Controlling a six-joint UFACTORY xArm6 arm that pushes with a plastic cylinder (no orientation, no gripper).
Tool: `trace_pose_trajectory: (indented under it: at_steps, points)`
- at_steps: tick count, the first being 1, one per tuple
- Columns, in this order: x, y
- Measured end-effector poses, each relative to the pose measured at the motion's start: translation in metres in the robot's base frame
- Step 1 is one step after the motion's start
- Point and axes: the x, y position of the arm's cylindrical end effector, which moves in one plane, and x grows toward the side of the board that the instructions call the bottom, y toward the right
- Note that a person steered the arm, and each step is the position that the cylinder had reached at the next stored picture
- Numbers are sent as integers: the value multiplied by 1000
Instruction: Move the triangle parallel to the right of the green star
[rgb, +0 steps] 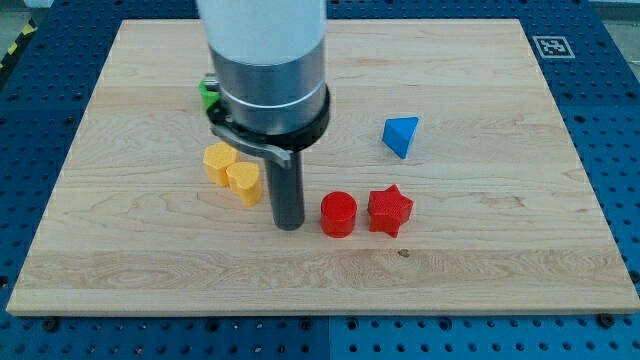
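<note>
The blue triangle (400, 135) lies on the wooden board (480, 250), right of centre. A green block (208, 92), mostly hidden behind the arm, shows at the arm's left edge near the view's top; its shape cannot be made out. My tip (289, 224) rests on the board just left of the red cylinder (338, 213) and right of the yellow blocks. It is well to the lower left of the blue triangle and below the green block.
A red star (389, 210) sits right beside the red cylinder. Two yellow blocks, a hexagon (218, 162) and a heart (243, 182), touch each other left of my tip. The arm's wide body (265, 70) hides the board's upper middle.
</note>
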Motion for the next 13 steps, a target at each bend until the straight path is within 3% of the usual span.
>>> trace_pose_trajectory:
  at_steps: [2,3,4,5,7,11,13]
  points:
    - [0,63]
    - [-1,58]
    - [-37,32]
    - [-74,63]
    - [-85,170]
    - [-82,177]
    - [-90,146]
